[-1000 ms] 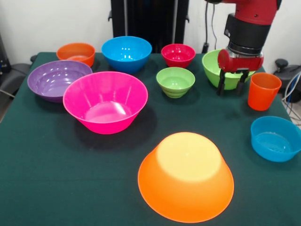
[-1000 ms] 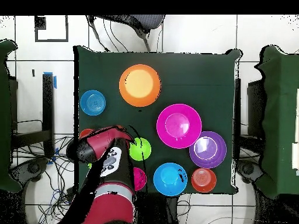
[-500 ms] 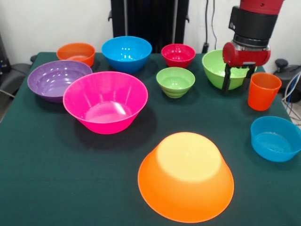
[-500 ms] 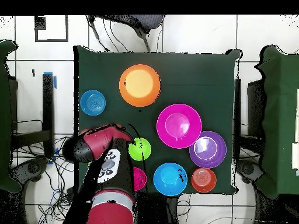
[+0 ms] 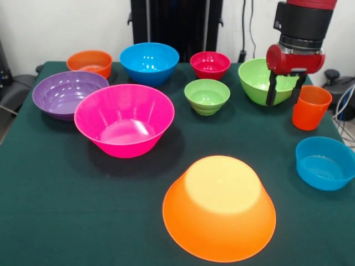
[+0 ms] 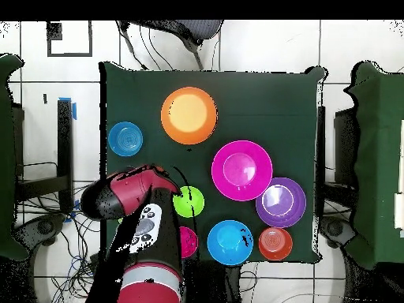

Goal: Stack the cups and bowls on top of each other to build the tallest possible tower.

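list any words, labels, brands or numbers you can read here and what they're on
None: no readable text in either view.
The bowls, among them the upturned orange bowl and the pink bowl, are plain plastic, and so is the cup.
The gripper and the red arm show no legible marking; the pale panel on the arm in the overhead view has dark marks too small to read.

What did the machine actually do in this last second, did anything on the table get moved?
Only the arm moved. Its pincer rose and slid sideways, from in front of the large green bowl toward the orange cup, open and holding nothing. It took hold of nothing and let nothing go. Every bowl, including the upside-down orange bowl, stayed put.
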### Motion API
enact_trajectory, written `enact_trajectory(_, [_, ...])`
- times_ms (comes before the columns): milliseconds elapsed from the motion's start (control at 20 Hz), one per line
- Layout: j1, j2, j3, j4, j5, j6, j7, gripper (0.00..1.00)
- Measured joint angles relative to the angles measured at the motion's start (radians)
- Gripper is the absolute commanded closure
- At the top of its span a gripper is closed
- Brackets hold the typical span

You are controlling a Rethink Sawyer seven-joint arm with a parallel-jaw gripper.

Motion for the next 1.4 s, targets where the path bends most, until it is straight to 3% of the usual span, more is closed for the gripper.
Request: enact_trajectory(1400, [0.014, -0.018, 0.026, 0.001, 0.083, 0.006, 0.000, 0.00])
